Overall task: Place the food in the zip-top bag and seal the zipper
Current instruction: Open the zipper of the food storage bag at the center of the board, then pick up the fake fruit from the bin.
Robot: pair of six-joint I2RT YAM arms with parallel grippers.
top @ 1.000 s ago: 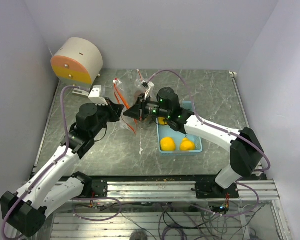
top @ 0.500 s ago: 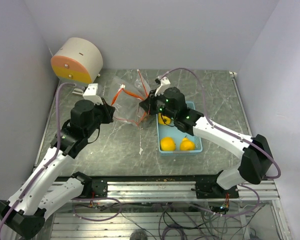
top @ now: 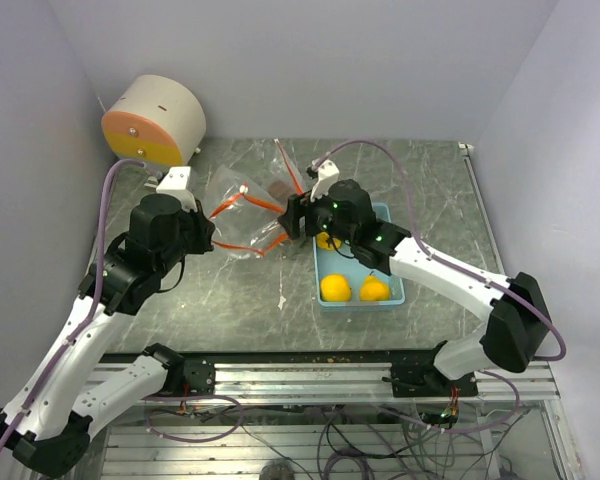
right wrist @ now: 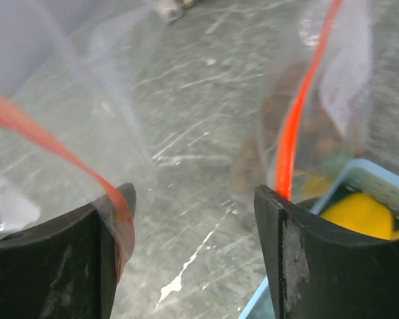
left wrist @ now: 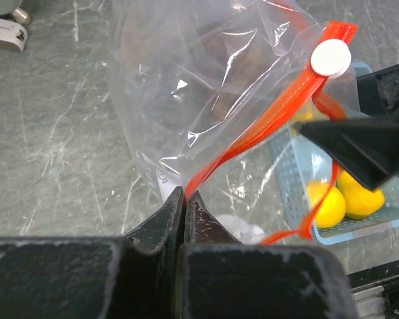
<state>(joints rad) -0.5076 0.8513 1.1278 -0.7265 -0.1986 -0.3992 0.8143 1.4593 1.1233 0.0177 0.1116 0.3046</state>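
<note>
- Left gripper: jaws clamped shut on the orange zipper strip at the near-left corner of the zip-top bag.
- Right gripper: jaws spread wide, with zipper strip against each finger; brown lumps sit in the bag beyond them.
- Yellow fruits lie in the light blue tray, right of the bag.

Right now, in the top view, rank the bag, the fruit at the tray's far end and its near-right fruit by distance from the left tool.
1. Zip-top bag, pinched in the left tool.
2. Far-end fruit, right of the bag.
3. Near-right fruit, farthest right.
</note>
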